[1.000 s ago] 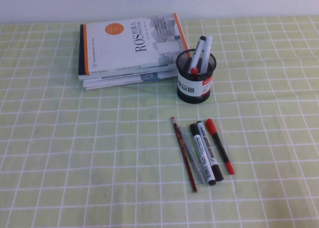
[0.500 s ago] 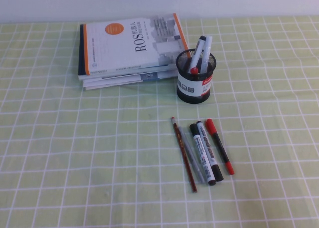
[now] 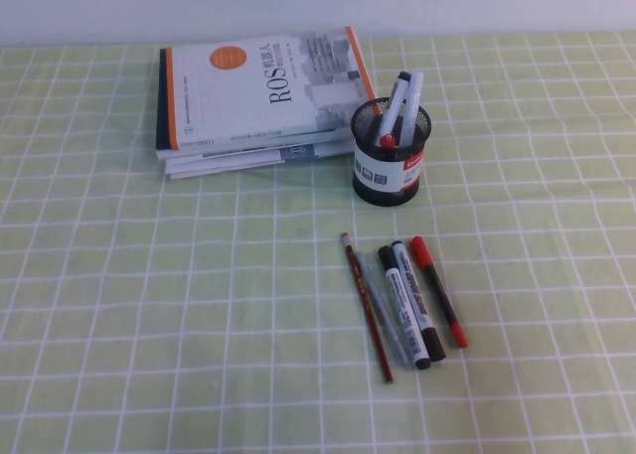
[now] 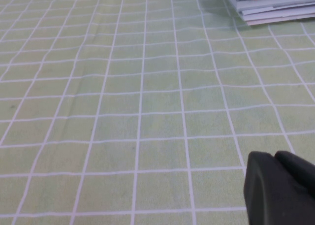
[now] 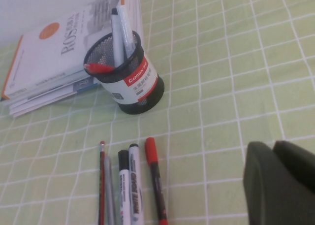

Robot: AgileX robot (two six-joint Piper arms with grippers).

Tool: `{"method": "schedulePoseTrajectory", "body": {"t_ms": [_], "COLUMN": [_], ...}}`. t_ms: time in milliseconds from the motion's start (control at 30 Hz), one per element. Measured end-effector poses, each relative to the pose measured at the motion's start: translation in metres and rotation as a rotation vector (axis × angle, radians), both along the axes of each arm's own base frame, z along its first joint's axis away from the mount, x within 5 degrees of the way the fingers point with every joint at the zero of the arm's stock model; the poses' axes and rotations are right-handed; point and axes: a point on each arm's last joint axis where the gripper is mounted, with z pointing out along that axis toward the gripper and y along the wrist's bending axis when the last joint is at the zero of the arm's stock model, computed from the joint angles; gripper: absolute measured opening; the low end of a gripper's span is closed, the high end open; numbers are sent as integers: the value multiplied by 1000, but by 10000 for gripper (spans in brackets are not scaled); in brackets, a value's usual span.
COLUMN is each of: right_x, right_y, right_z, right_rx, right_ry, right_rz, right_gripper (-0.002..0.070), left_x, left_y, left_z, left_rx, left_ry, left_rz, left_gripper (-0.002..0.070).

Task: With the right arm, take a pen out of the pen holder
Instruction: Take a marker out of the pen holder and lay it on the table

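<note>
A black mesh pen holder (image 3: 391, 166) stands on the green checked cloth just right of the books, also seen in the right wrist view as the holder (image 5: 129, 77). Two grey markers (image 3: 403, 98) and a red-capped pen (image 3: 387, 139) stick out of it. Neither arm shows in the high view. My right gripper (image 5: 273, 146) is shut and empty, hovering over bare cloth well short of the holder and off to its side. My left gripper (image 4: 274, 157) is shut too, over bare cloth away from the holder.
A stack of books (image 3: 258, 91) lies behind and left of the holder. In front of the holder lie a red pencil (image 3: 367, 307), a grey pen (image 3: 381, 305), two black markers (image 3: 409, 300) and a red pen (image 3: 438, 290), side by side.
</note>
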Motion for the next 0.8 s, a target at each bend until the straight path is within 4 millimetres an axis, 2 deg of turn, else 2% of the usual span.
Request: {"method": "schedulePoseTrajectory", "body": {"t_ms": [100,267,400,533,700,800], "right_x": [16,37,50,64,81,93], "right_y": [12,40,65,87,105,116], "right_z": [4,0,-10,-22,-38,-54], "right_rx": [-51,-82,-154,-271,-302,-297], "right_ry": [-14,-98,-176,-295,-437,-521], "right_rz": [28,73,142,220,271,294], "right_gripper": [-13,-13,-10,25,158,291], "left_x": [0,0,0,0,0,0], "left_y": [0,0,0,0,0,0], "left_z": [0,0,0,0,0,0], "left_rx": [0,0,0,0,0,0], "left_ry": [0,0,0,0,0,0], "left_rz": [0,0,0,0,0,0], "left_gripper": [-6,-6,-6,-6,-6,-6]}}
